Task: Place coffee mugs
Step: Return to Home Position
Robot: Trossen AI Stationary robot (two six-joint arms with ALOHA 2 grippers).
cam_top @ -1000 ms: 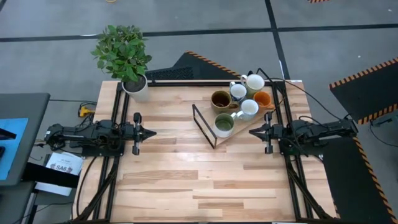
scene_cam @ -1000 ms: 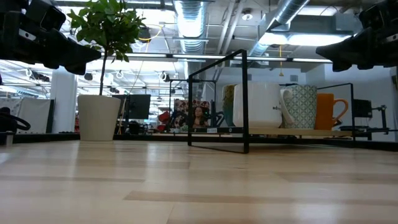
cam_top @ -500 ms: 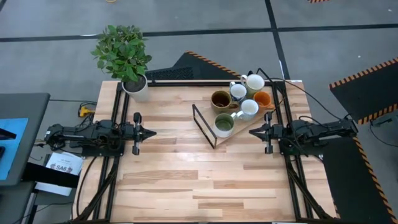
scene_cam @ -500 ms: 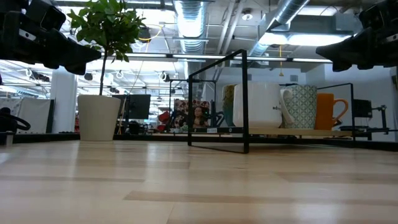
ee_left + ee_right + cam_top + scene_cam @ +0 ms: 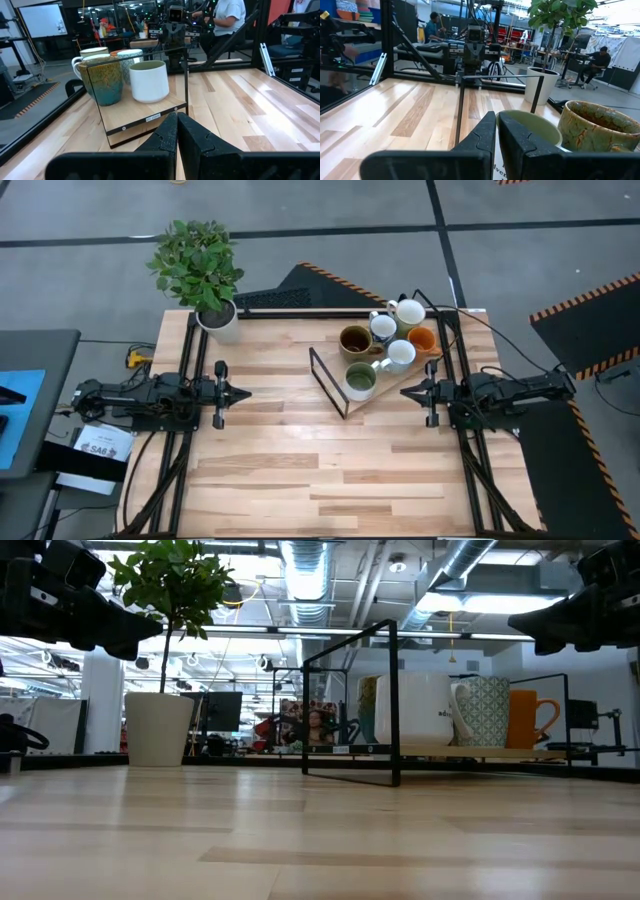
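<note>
Six mugs stand close together on a wooden board with a thin black wire frame (image 5: 328,381) along its left edge, near the table's far right: brown (image 5: 355,340), pale with green inside (image 5: 360,381), orange (image 5: 422,339), white (image 5: 400,354), patterned (image 5: 382,327) and cream (image 5: 409,311). My left gripper (image 5: 243,392) hovers shut at the table's left side, pointing right, well clear of the mugs (image 5: 149,80). My right gripper (image 5: 408,392) hovers shut just right of the board, pointing left, close to the pale mug (image 5: 530,129) and brown mug (image 5: 600,125).
A white pot with a green plant (image 5: 217,320) stands at the table's far left corner. Black rails run along both table sides (image 5: 190,360). Bare wood lies between the grippers and toward the near edge (image 5: 320,470). People show in the room beyond (image 5: 597,57).
</note>
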